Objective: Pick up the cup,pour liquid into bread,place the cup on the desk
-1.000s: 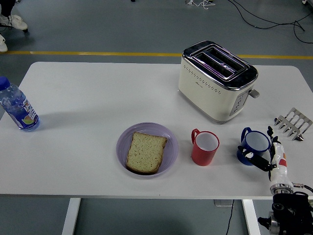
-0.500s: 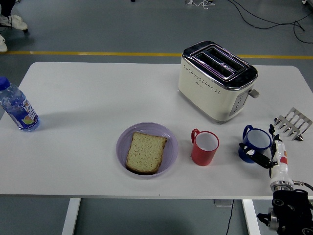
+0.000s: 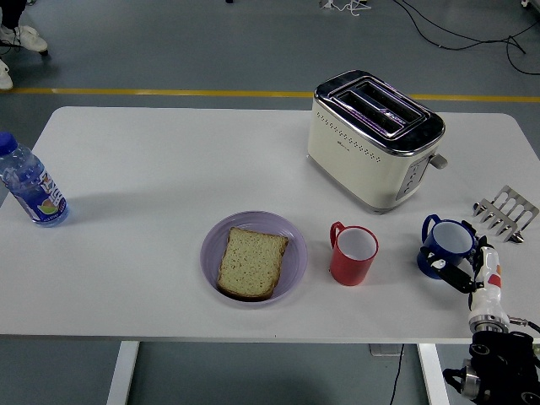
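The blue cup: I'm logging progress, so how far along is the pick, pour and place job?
Early. The right hand has its fingers around the blue cup, which is still on the table. Pouring is not done: the cup is upright, far from the bread on the purple plate. Placing it down is left.

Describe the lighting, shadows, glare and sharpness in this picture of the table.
Head view: even overhead light, sharp across the table. The water bottle casts a soft shadow to its right. The toaster has pink-purple glare along its chrome slots. The blue cup and right hand look crisp, without motion blur.
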{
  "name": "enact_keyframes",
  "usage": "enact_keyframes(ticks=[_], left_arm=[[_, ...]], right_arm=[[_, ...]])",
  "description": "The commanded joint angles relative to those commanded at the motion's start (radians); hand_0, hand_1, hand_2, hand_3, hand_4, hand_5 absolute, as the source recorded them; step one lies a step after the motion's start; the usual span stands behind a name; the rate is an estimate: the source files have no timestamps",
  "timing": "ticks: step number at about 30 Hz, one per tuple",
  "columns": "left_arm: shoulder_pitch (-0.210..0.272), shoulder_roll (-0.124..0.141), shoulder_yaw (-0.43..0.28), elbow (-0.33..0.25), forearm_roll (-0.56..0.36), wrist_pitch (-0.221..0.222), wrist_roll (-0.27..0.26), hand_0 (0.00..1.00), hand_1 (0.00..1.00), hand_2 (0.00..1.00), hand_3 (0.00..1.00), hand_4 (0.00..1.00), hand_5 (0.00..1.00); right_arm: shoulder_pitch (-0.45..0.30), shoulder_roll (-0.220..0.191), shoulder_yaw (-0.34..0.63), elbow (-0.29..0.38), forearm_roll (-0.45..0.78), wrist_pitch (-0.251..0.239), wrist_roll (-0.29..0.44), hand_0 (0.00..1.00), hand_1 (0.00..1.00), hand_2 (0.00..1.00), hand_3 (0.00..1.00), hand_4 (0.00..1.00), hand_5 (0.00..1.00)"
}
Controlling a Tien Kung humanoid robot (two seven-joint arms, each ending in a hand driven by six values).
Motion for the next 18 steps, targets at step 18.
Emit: enact_keyframes(ticks=[18], left_arm=[[-0.002, 0.001, 0.004, 0.0, -0.003, -0.003, -0.001, 0.342, 0.327, 0.406, 0.653, 0.38, 0.998]], right_arm=[[0.003, 0.0, -0.005, -0.009, 0.036, 0.012, 0.017, 0.703, 0.609, 0.653, 0.733, 0.91, 0.103]])
